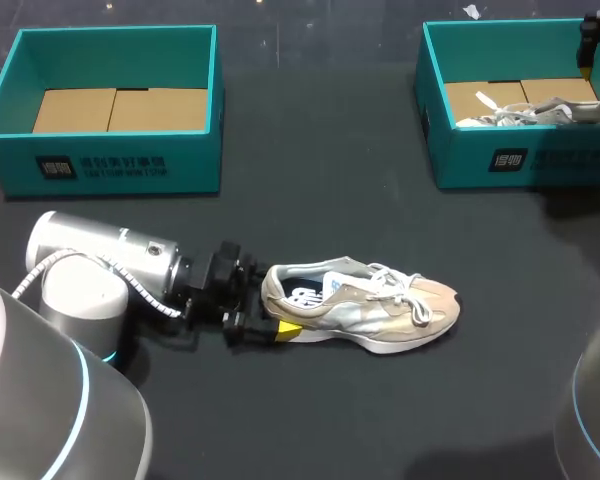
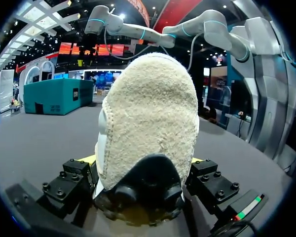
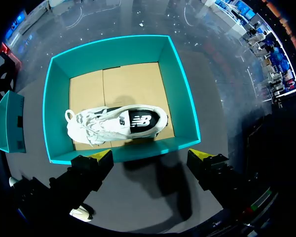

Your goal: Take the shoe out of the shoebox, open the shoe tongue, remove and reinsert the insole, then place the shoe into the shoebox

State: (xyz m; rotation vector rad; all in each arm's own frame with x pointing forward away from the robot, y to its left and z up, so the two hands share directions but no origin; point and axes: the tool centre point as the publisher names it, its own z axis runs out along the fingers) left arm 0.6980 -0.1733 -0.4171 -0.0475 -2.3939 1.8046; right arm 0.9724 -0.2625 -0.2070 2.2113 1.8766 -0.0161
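Note:
A beige shoe [image 1: 365, 305] lies on its sole in the middle of the black table, toe pointing right. My left gripper [image 1: 270, 322] is at its heel. In the left wrist view the fleecy heel [image 2: 148, 113] fills the gap between the fingers, and both fingers [image 2: 89, 159] press its sides, so the gripper is shut on it. My right gripper [image 3: 153, 158] hangs open and empty above the front wall of the right teal shoebox [image 3: 180, 94], high over a white shoe [image 3: 116, 123] that lies on its sole inside. In the head view the right gripper [image 1: 592, 40] shows at the far right.
An empty teal shoebox [image 1: 110, 160] with a cardboard floor stands at the back left. The right teal shoebox [image 1: 480, 160] with the white shoe [image 1: 540, 110] stands at the back right. Bare black table lies between the boxes and around the beige shoe.

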